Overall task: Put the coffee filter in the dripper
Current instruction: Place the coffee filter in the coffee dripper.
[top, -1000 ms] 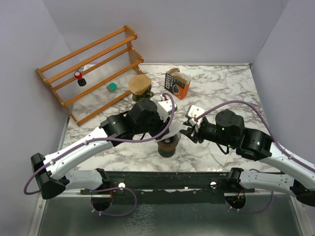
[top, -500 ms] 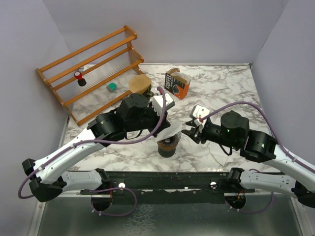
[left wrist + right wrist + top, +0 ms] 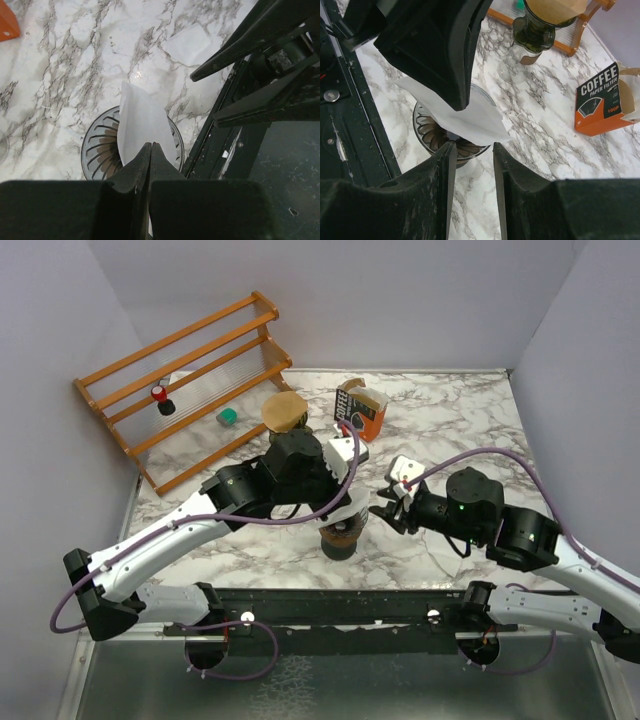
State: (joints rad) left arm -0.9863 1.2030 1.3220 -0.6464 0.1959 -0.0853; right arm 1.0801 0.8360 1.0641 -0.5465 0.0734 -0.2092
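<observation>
A white paper coffee filter stands on edge in the mouth of the ribbed glass dripper, which sits near the table's front edge. My left gripper is shut on the filter's near edge, directly above the dripper. In the right wrist view the filter fans out over the dripper and its corner overhangs the rim. My right gripper is open just right of the dripper, with its fingertips at the filter's corner and nothing between them.
An orange coffee filter box and a glass carafe holding a brown filter stand behind the dripper. A wooden rack fills the back left. The black base rail runs along the front edge.
My left gripper has closed onto the filter. The left arm swung slightly left, then back over the dripper. The right arm has barely moved.
</observation>
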